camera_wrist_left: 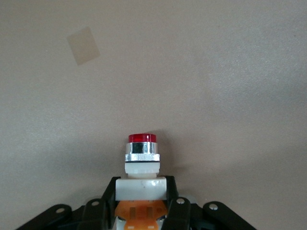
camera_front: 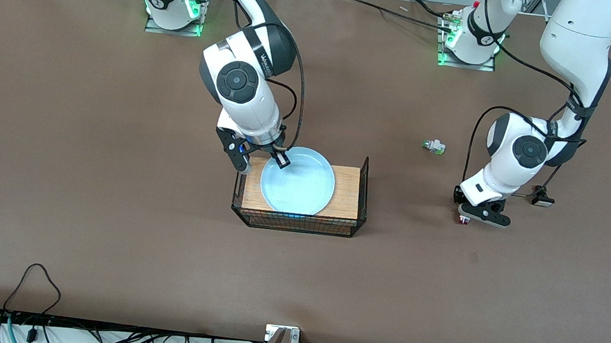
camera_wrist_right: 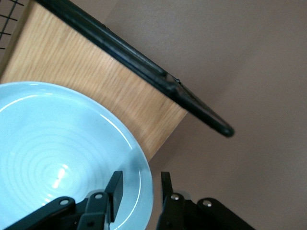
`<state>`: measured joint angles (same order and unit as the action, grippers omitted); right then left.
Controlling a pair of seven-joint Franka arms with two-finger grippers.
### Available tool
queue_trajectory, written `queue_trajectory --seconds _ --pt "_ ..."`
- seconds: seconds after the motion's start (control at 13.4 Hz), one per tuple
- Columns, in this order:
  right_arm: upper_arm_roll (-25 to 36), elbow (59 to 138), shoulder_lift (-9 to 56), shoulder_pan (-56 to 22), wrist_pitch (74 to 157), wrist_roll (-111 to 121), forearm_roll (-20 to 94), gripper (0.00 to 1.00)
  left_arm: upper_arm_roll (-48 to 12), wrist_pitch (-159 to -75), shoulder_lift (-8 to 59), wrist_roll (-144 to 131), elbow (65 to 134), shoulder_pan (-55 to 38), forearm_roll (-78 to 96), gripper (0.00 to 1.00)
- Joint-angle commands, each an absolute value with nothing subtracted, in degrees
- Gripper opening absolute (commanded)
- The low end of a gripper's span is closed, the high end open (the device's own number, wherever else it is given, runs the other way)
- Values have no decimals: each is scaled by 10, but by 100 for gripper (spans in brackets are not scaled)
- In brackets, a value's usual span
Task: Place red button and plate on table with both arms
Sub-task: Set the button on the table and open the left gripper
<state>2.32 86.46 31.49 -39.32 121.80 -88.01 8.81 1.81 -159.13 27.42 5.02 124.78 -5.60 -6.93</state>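
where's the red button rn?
Front view: the red button sits on the table between the left gripper's opening fingers, toward the left arm's end.

Count on the surface (camera_front: 112, 203): one light blue plate (camera_front: 298, 181); one wooden board in wire frame (camera_front: 346, 193); one red button (camera_wrist_left: 142, 158); one green-tipped white piece (camera_front: 434, 146). Two arms, two grippers.
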Motion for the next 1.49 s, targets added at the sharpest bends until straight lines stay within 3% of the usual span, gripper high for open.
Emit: queue_trajectory --seconds 0.0,0.07,0.15,0.45,0.6,0.97,1.19,1.42 --pt "29 854 321 -400 1225 -884 86 24 10 -1598 270 61 1249 -45 -63 87" --pt "28 856 322 -400 1227 -877 86 20 10 -1597 265 59 1249 -45 -63 97" --pt "28 860 321 -400 1240 -875 86 15 9 -1593 258 61 1246 -45 -63 100" --pt "28 870 321 -404 1250 -859 86 6 -5 -1506 193 58 1224 -45 -63 100" --pt "28 870 321 -404 1249 -849 86 0 -11 -1371 168 58 1163 -46 -61 100" --pt "28 865 312 -398 1243 -822 90 0 -20 -1072 164 57 964 -47 -19 100" --pt "29 864 278 -396 1214 -804 94 0 -20 -991 164 55 876 -45 -2 100" --pt "29 864 237 -393 1181 -795 98 0 -20 -976 165 52 856 -45 1 100"
